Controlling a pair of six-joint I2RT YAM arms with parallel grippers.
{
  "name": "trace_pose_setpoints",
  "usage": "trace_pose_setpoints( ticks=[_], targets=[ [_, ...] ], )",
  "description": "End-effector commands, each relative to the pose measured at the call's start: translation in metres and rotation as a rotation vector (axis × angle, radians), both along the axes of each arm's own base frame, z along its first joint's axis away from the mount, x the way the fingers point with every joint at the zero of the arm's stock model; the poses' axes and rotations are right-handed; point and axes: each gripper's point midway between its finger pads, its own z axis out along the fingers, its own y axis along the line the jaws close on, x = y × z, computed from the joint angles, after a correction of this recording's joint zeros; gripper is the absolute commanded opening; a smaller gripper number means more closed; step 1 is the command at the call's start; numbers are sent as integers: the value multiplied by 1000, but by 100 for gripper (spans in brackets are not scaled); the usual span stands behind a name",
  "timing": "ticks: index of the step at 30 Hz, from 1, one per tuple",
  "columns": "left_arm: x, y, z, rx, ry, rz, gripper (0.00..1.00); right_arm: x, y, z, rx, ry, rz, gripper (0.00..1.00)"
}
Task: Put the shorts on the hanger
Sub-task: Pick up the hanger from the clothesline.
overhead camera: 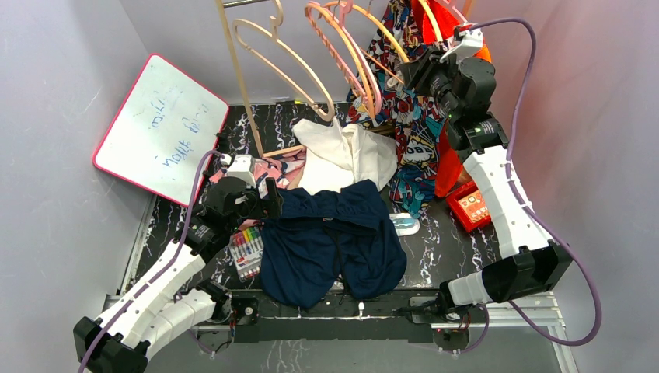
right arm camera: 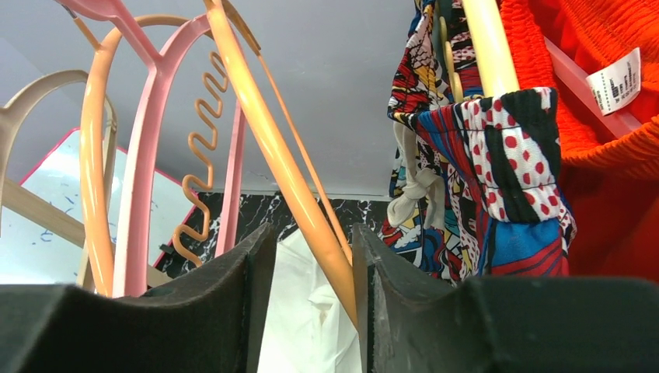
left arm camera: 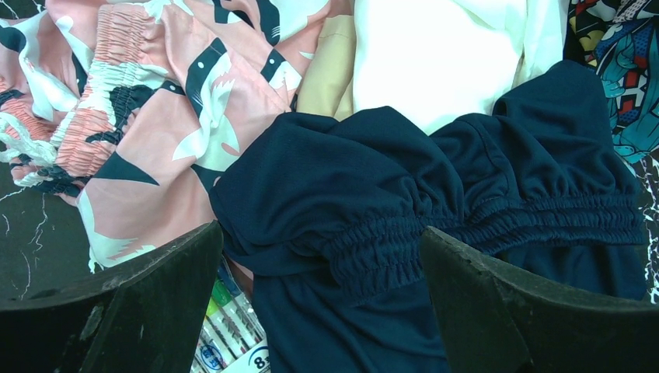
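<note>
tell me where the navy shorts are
In the top view the navy shorts lie mid-table at the near edge, beside the marker pack, with a white garment just behind them.

Pale grey walls (overhead camera: 47,93) are closing in the scene on three sides. A black, white-veined marble tabletop (overhead camera: 447,241) is filling the centre. At ten o'clock a pink-framed whiteboard (overhead camera: 159,128) is leaning against the wall. At three o'clock the wall is glowing reddish. A metal rail (overhead camera: 536,313) is running along six o'clock.
</note>
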Motion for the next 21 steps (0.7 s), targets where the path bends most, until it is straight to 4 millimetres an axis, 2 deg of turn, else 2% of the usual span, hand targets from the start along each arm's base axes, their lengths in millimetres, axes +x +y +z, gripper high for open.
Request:
trace_pose_setpoints(
  ticks=[1, 5, 13, 18, 21],
  targets=[
    [3, -2, 9, -19, -27, -6, 97, -8, 4, 23, 9, -68, 35, 45],
    [3, -3, 9, -20, -26, -9, 97, -9, 9, 22, 8, -62, 51, 39],
    [3, -3, 10, -21, -28, -9, 97, 1, 15, 18, 1, -48, 54, 50],
    [3, -3, 10, -22, -30, -12, 97, 9, 22, 15, -16, -40, 52, 51],
    [3, -3, 11, -23, -30, -13, 97, 12, 26, 15, -22, -40, 57, 48]
  ],
)
